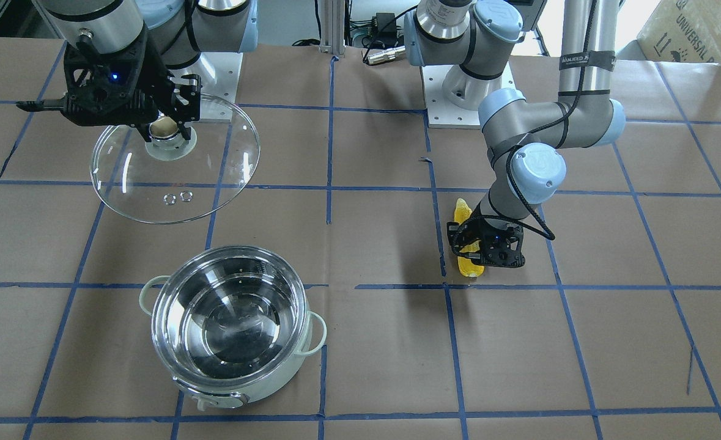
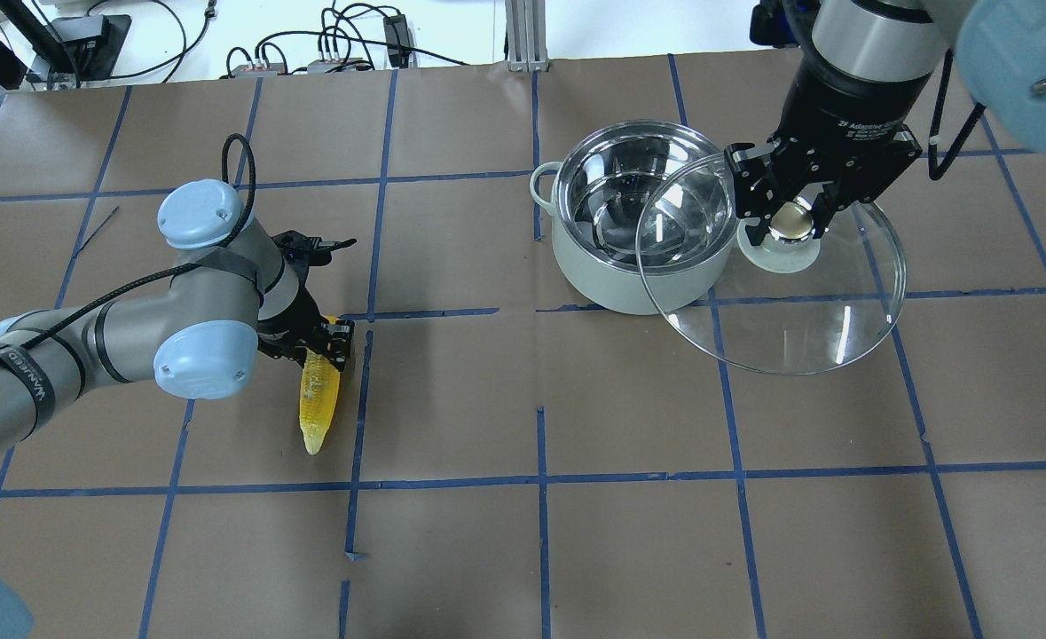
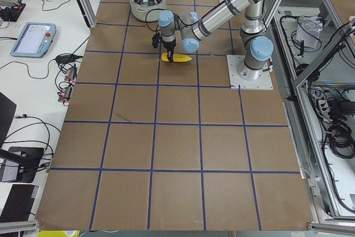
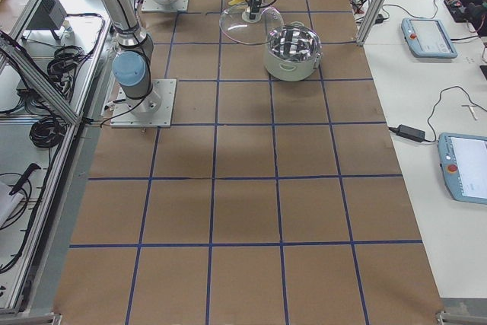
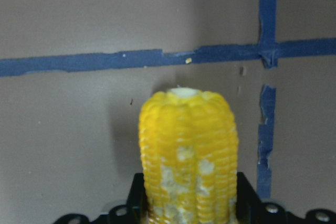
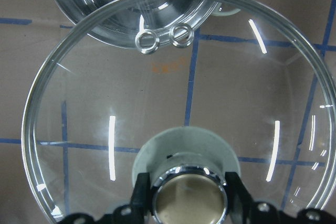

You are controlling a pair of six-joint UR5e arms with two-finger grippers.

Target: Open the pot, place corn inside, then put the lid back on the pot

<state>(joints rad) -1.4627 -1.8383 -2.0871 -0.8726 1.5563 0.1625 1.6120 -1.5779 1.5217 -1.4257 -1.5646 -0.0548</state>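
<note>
At left, the left gripper (image 2: 331,343) closes on the thick half of the yellow tapered corn cob (image 2: 317,404). It lies on the brown paper table (image 2: 523,550), long axis near-far, tip toward the robot. Well right stands the open pale-green steel pot (image 2: 611,275). The right gripper (image 2: 793,224) pinches the knob of the clear glass domed lid (image 2: 806,328), aloft over the pot's near-right rim.

Brown paper covers my table (image 1: 384,379), and blue tape lines (image 2: 540,484) cut it into a grid of squares. A cardboard box (image 1: 693,30) sits beyond the corner on my left. Black cables and plugs (image 2: 394,31) trail past the far edge. A blue-rimmed tablet (image 3: 32,38) lies on one side bench. On the same bench are a second tablet (image 4: 428,36) and a black power brick (image 4: 412,132).
</note>
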